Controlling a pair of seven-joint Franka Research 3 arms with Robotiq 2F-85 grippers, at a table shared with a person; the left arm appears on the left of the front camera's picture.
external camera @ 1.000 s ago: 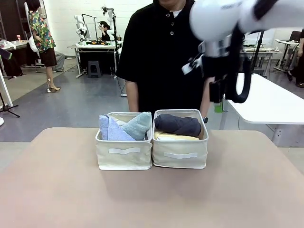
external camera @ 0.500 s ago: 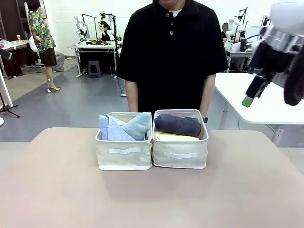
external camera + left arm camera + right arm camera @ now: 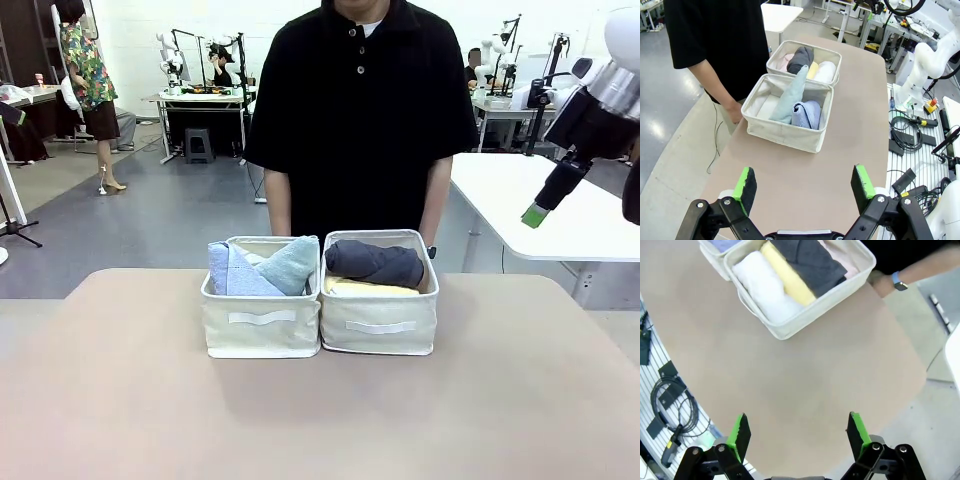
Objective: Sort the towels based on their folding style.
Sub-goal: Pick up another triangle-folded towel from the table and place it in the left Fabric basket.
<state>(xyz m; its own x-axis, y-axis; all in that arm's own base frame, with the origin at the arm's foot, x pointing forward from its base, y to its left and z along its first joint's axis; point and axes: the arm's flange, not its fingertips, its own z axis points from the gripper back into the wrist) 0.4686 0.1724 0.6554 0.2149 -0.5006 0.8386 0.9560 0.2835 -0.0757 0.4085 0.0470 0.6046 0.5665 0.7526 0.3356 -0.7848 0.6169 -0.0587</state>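
Looking done: right gripper (image 3: 795, 437) has swung off to the side, spread and empty like the left gripper (image 3: 804, 185). Cone towels (image 3: 262, 268) fill one basket (image 3: 260, 330), rolled towels (image 3: 375, 270) the other basket (image 3: 380, 325); the person (image 3: 360, 110) waits behind.

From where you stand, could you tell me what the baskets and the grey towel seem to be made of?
The baskets look like cream woven fabric, matte, with soft, slightly sagging walls. The grey towel looks like terry cloth: fuzzy, dull, rolled in soft folds.
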